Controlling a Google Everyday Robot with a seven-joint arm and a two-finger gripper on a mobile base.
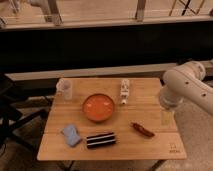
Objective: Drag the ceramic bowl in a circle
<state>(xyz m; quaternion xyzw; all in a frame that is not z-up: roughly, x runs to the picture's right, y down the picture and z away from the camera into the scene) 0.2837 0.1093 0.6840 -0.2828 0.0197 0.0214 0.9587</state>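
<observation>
**Asker:** Where is the ceramic bowl [98,107]?

**Describer:** It sits upright near the middle of a wooden table [150,105]. It is round, shallow and glossy orange-red, and nothing touches it. A clear plastic cup [65,89] stands near it at the upper left. A white bottle [124,91] lies on its side at the upper right. Closer to the camera are a blue sponge [71,135], a black object with pale stripes [100,140] and a red chili pepper [142,130].

**Asker:** And the robot?

**Describer:** A thick white arm [186,86] comes in from the right of the view. It bends at a bulky joint so that its last link points down. The gripper [166,119] hangs below that link, over the table's right edge and well apart from the bowl. Its jaws are spread with nothing between them.

**Asker:** What would make this step go well?

**Describer:** By my reading the dragging has not begun, so the reach comes first. The gripper should travel left, staying clear of the pepper and the bottle. It should then lower so one finger goes inside the rim and the other outside. A firm pinch on the rim matters, because the glaze looks slippery. The bowl should stay flat on the wood while it is dragged. The circle should also be kept tight and slow, since the cup, the bottle and the striped object all lie near enough to be knocked.
</observation>
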